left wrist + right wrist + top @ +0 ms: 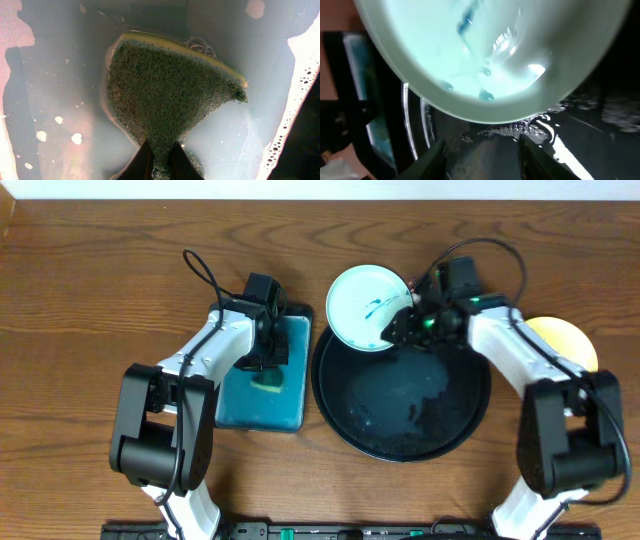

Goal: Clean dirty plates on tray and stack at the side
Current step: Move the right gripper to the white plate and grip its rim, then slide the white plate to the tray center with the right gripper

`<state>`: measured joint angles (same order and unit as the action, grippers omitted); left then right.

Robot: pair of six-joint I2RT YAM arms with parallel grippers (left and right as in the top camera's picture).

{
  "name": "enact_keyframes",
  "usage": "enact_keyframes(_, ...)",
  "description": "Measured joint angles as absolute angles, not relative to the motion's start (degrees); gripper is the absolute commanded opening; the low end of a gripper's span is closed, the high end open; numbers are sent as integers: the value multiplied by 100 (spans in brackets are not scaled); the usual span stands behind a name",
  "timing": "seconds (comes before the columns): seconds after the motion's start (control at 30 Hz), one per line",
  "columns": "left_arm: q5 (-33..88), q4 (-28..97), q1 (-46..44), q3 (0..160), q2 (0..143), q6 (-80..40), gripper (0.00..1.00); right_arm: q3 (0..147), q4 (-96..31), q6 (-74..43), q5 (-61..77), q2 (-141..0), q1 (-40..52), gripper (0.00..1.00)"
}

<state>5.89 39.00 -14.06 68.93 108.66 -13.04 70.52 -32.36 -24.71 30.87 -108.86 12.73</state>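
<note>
A pale mint plate (360,305) with teal scribble marks lies over the far left rim of the round black tray (400,415). My right gripper (397,330) is at the plate's near right edge. In the right wrist view its fingers (482,150) are part open and empty, just short of the plate's rim (485,50) above the wet tray (580,135). A yellow plate (567,340) lies on the table right of the tray. A second mint plate is not in view. My left gripper (268,358) is shut on a green and yellow sponge (170,90).
The sponge (268,384) sits in the rectangular teal basin (235,405) left of the tray, dipped in soapy water (60,75). The basin's edge also shows in the right wrist view (357,65). Cables loop over the table behind both arms.
</note>
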Motion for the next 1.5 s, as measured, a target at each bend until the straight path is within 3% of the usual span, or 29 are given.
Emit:
enact_keyframes(0.6,589,3900,-1406,6893,10866,-1304,7,7052,-3199,-4018,2200,-11288,1529,40)
enact_keyframes(0.7,589,3900,-1406,6893,10866,-1304,8,7052,-3170,-4154,1997,-11288,1651,36)
enact_keyframes(0.8,589,3900,-1406,6893,10866,-1304,8,7052,-3105,-4263,1811,-11290,1782,11)
enact_keyframes(0.9,589,3903,-1406,6893,10866,-1304,7,7054,-3074,-4344,1723,-11299,1857,2)
enact_keyframes(1.23,587,3903,-1406,6893,10866,-1304,7,7124,-3601,-4313,1780,-11297,1861,1)
enact_keyframes(1.5,589,3903,-1406,6893,10866,-1304,8,7201,-4659,-3623,1831,-11275,1793,1)
